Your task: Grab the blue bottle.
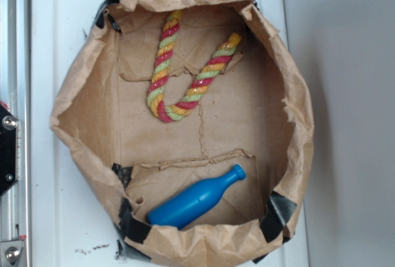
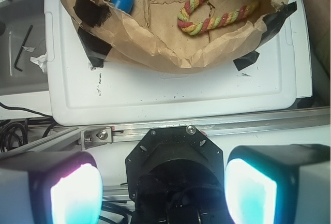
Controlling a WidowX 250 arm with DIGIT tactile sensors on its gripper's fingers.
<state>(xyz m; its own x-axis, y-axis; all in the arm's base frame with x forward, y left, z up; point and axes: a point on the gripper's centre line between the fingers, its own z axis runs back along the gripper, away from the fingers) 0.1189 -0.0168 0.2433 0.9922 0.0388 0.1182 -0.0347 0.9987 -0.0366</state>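
Exterior view: a wide brown paper bag (image 1: 92, 94) with rolled-down walls, patched at several corners with black tape (image 1: 281, 211), stands open on a white tray (image 1: 55, 32). Inside, the blue bottle (image 1: 194, 199) lies on its side on the bag's floor near the lower wall, cap pointing up and to the right. A striped rope (image 1: 185, 73) of red, yellow and green strands lies bent in a U on the opposite part of the floor, well apart from the bottle.

Wrist view: the gripper (image 2: 163, 190) is held outside the bag, over the metal rail (image 2: 217, 127) at the tray's edge. Its two fingers (image 2: 75, 195) stand wide apart with nothing between them. The bottle's neck shows at the top left, inside the bag, far from the fingers.
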